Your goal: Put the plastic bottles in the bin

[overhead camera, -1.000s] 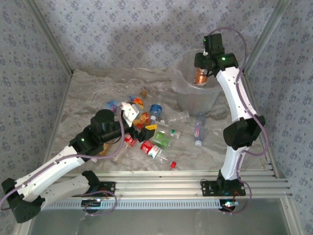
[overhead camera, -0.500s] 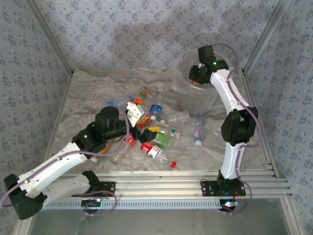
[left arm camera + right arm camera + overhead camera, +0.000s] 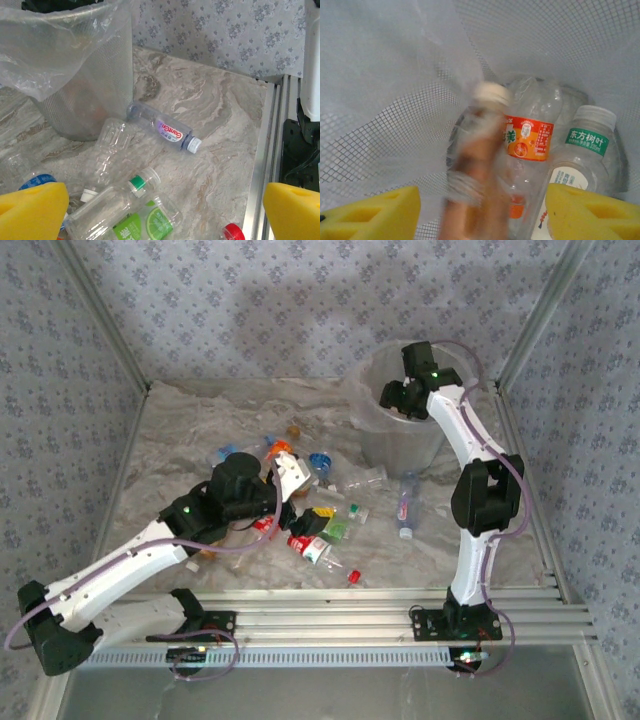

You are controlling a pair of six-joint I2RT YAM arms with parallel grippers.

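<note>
Whereas the bin (image 3: 395, 450) had my right gripper (image 3: 402, 398) hovering over its rim with an amber bottle a second ago, that gripper now reaches inside, fingers spread. The amber bottle (image 3: 472, 180) is a blur dropping onto those at the bottom, so I count it delivered. My left gripper (image 3: 303, 508), likewise spread and empty, has pushed forward over the plastic bottles (image 3: 330, 530) left on the table (image 3: 200, 430), above a green-labelled bottle (image 3: 142, 225).

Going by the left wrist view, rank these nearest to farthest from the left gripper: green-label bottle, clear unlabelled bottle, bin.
1. green-label bottle, bottom centre.
2. clear unlabelled bottle, left of centre.
3. bin, upper left, behind it.
</note>
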